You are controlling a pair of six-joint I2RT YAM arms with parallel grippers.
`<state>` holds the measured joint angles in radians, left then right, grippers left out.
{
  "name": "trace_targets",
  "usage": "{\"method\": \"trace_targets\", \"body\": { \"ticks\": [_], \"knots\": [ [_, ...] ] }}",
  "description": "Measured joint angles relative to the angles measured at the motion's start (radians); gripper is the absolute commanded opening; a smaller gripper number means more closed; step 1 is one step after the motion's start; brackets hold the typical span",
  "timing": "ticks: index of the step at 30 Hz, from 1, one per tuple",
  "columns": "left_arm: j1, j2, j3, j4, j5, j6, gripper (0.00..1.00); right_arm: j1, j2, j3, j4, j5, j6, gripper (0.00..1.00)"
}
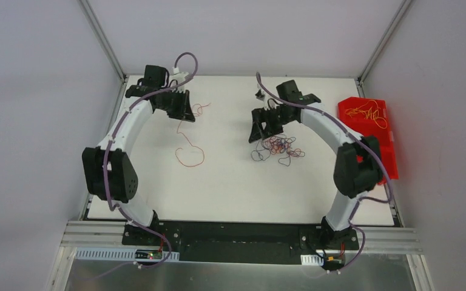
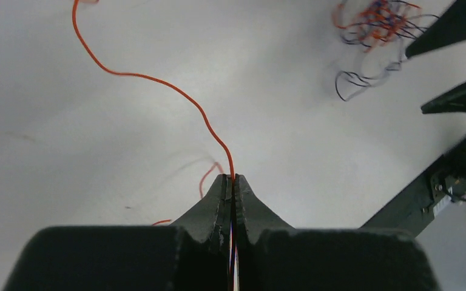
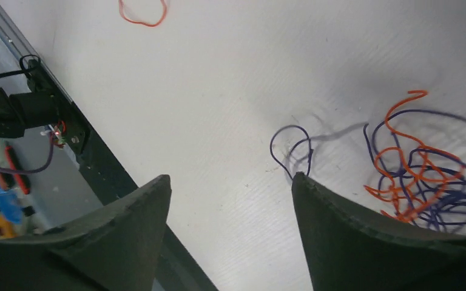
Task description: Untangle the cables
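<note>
My left gripper (image 2: pixel 233 179) is shut on a thin orange cable (image 2: pixel 158 80), held above the table at the back left (image 1: pixel 181 116). From the jaws the orange cable (image 1: pixel 189 154) hangs down and ends in a loop on the table. A tangle of purple, orange and dark cables (image 1: pixel 277 147) lies at centre right. My right gripper (image 1: pixel 258 132) hovers just above and left of the tangle (image 3: pixel 418 176). Its jaws (image 3: pixel 232 177) stand wide open with nothing between them. A purple loop (image 3: pixel 291 142) lies on the table below the right fingertip.
A red bin (image 1: pixel 379 151) at the right table edge holds orange-yellow cables (image 1: pixel 367 113). Aluminium frame posts stand at the back corners.
</note>
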<state>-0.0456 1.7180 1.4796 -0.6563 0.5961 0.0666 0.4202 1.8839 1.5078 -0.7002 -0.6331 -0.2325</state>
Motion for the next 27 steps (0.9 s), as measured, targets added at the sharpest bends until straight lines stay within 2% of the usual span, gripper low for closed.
{"method": "trace_targets", "body": {
  "ticks": [4, 7, 9, 14, 20, 27],
  "knots": [
    [-0.140, -0.133, 0.059, -0.039, 0.016, -0.040, 0.00, -0.002, -0.263, -0.095, 0.158, 0.004, -0.095, 0.95],
    [-0.159, -0.147, 0.149, -0.051, 0.059, -0.133, 0.00, 0.005, -0.475, -0.143, 0.348, -0.021, -0.121, 0.99],
    [-0.161, -0.133, 0.207, -0.060, 0.091, -0.199, 0.00, 0.027, -0.538, -0.142, 0.469, -0.037, -0.116, 0.99],
    [-0.210, -0.088, 0.315, -0.063, 0.214, -0.325, 0.00, 0.132, -0.513, -0.139, 0.688, -0.072, -0.101, 0.99],
    [-0.267, -0.066, 0.378, -0.081, 0.373, -0.408, 0.00, 0.211, -0.403, -0.183, 0.776, -0.051, -0.132, 0.99],
    [-0.295, -0.066, 0.421, -0.084, 0.485, -0.444, 0.00, 0.227, -0.404, -0.286, 0.921, 0.010, -0.156, 0.99]
  ]
}}
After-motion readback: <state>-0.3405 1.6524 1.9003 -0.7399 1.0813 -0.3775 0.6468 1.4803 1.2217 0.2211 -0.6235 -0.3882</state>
